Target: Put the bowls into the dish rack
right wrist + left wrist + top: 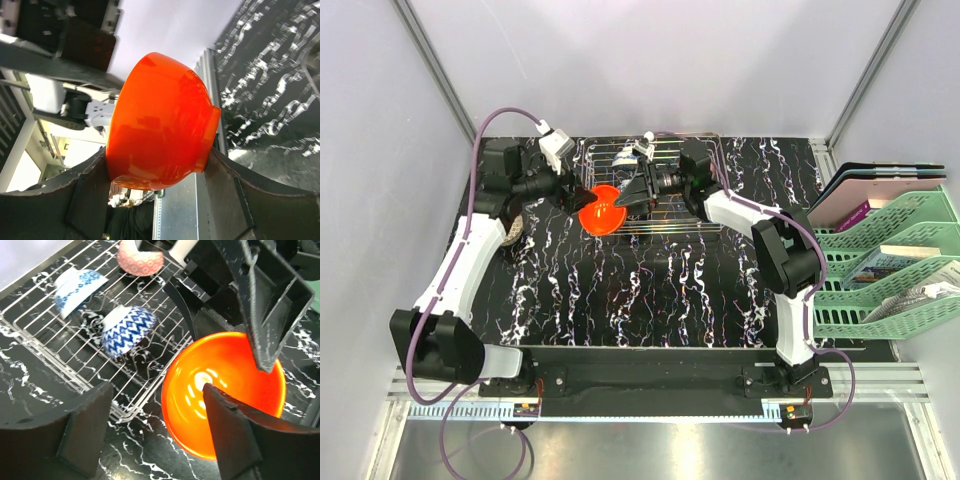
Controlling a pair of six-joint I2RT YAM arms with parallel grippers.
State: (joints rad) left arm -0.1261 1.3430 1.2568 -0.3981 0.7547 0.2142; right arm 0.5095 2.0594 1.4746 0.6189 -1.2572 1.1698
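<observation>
The orange bowl hangs tilted over the rack's front left corner, held above the table. My right gripper is shut on it; in the right wrist view the bowl is pinched between rim and foot by the gripper. My left gripper is open beside the bowl; in its view one finger overlaps the bowl's inside. The wire dish rack holds a blue zigzag bowl, a blue-and-white bowl and a pink bowl.
Green stacked trays with papers stand at the right edge, with dark folders behind them. A small round object lies by the left arm. The table is black marble-patterned, with walls on three sides.
</observation>
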